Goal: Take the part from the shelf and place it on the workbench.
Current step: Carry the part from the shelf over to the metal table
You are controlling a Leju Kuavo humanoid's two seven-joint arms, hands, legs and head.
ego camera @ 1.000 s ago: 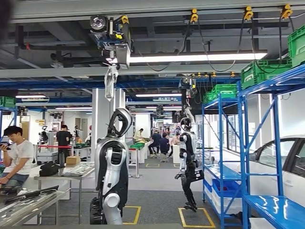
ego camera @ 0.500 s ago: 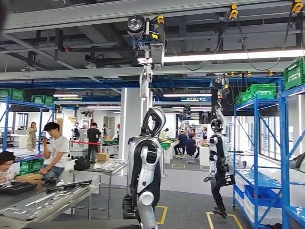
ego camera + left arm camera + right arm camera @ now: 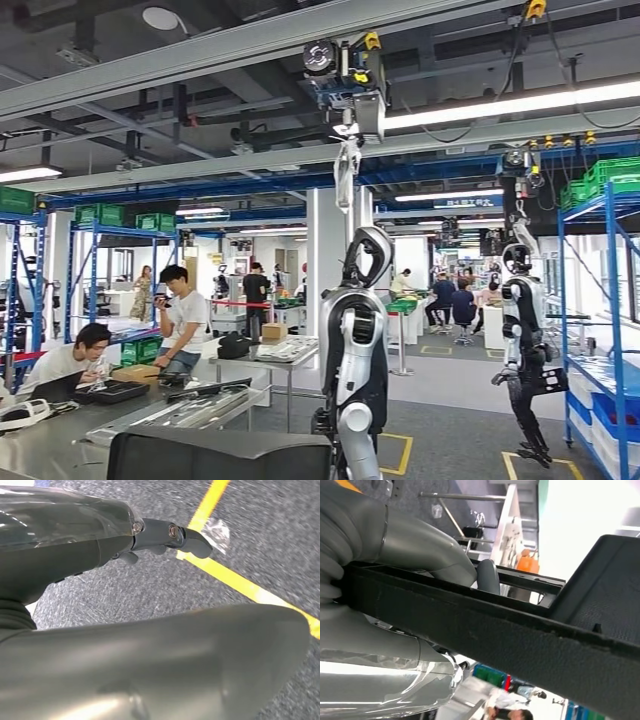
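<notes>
Part (image 3: 501, 630), long black textured bar with wider flat end, is gripped by right hand (image 3: 395, 580); thumb (image 3: 433, 555) is laid on one side, fingers are wrapped on other. Dark edge of part (image 3: 219, 455) is seen at bottom of head view, carried in front of body, above workbench (image 3: 45, 445). Left hand (image 3: 113, 540) is hung over grey floor with yellow line (image 3: 241, 582); fingers slightly curled, nothing held. Silver humanoid (image 3: 355, 370) is stood ahead. Blue shelf (image 3: 611, 330) is seen at right. One person is seated and another is stood beside workbench.
</notes>
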